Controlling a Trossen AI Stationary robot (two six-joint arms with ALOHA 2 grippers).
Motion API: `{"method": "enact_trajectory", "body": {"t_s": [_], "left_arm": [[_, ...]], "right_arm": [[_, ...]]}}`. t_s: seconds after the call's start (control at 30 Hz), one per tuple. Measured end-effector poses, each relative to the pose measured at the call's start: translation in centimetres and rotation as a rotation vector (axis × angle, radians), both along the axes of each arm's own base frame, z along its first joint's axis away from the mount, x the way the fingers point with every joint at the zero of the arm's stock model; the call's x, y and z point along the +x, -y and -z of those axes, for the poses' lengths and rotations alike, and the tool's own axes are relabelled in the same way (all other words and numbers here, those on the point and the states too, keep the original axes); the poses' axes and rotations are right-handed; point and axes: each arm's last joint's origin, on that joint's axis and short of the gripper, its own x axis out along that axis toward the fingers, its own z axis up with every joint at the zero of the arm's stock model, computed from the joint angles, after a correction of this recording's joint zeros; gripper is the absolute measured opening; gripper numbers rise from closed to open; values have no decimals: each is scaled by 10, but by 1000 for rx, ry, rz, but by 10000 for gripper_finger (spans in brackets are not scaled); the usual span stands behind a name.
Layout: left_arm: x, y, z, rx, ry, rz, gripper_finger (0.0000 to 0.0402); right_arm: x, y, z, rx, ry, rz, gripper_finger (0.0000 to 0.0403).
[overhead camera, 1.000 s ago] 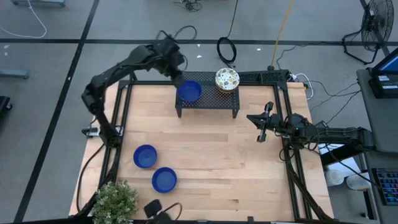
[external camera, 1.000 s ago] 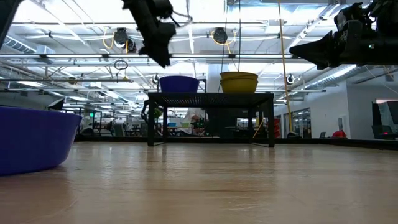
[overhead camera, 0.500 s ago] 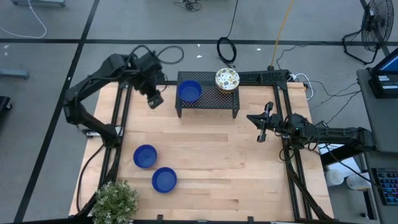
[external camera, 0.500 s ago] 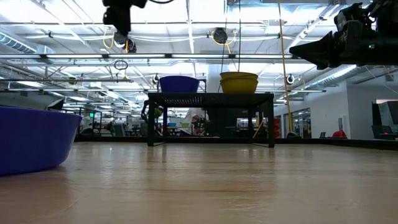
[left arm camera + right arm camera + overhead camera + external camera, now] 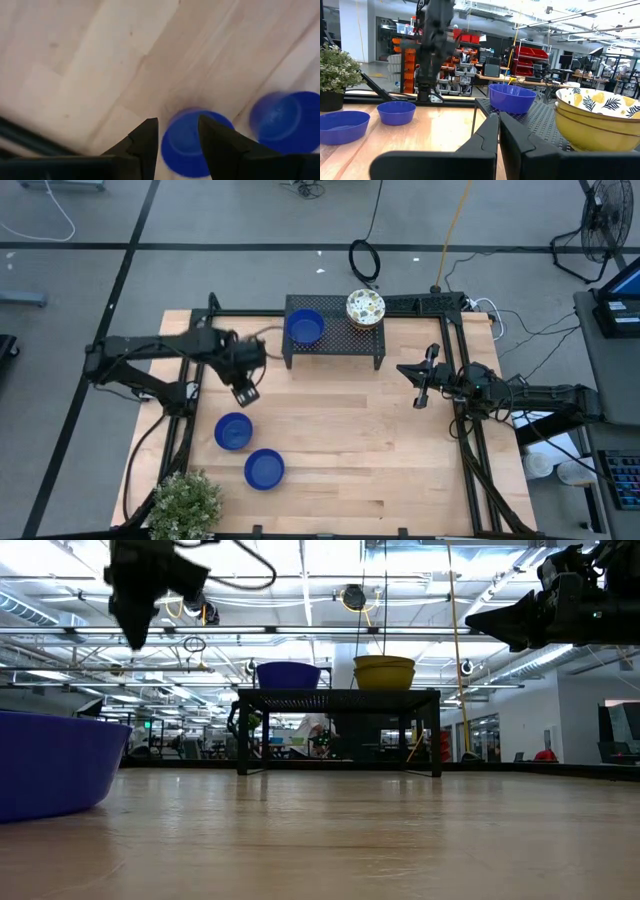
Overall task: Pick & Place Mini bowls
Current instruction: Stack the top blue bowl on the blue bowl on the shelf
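The left tool (image 5: 245,391), its fingers spread and empty, has swung away from the rack (image 5: 334,345) and now hangs over the desk (image 5: 350,440). On the desk's near side from it sit two blue mini bowls (image 5: 233,431), next to fetch. Farther off, one blue bowl (image 5: 304,327) and the stacked floral bowls (image 5: 365,308) rest on the rack. The right tool (image 5: 421,393) waits pressed together beyond.

1. A rack (image 5: 334,340) is placed at the far middle of the counter (image 5: 350,450).
2. One bowl (image 5: 304,327) is set on the rack's left part; a stack of bowls (image 5: 365,308) is set on its right part.
3. Two bowls (image 5: 233,431) (image 5: 264,468) are placed side by side on the counter's near left.
4. A potted plant (image 5: 186,503) is set at the near left corner.
5. The left gripper (image 5: 245,392) is held above the counter, between the rack and the nearer bowls.
6. The right gripper (image 5: 421,392) is held near the right edge.
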Motion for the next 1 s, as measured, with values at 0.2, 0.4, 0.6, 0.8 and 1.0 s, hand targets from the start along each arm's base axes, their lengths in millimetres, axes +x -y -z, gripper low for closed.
{"method": "enact_trajectory", "body": {"t_s": [0.2, 0.4, 0.6, 0.8, 1.0], "left_arm": [[-2, 21, 55, -13, -54, 36, 143], [-15, 32, 88, -16, -143, 31, 143], [-23, 37, 105, -9, -183, 51, 143], [-29, 42, 113, 0, -215, 109, 143], [-31, 45, 126, 7, -185, 159, 143]], "right_arm": [[0, 0, 0, 0, 1, 0, 2], [0, 0, 0, 0, 0, 0, 2], [0, 0, 0, 0, 0, 0, 2], [0, 0, 0, 0, 0, 0, 2], [0, 0, 0, 0, 0, 0, 2]]}}
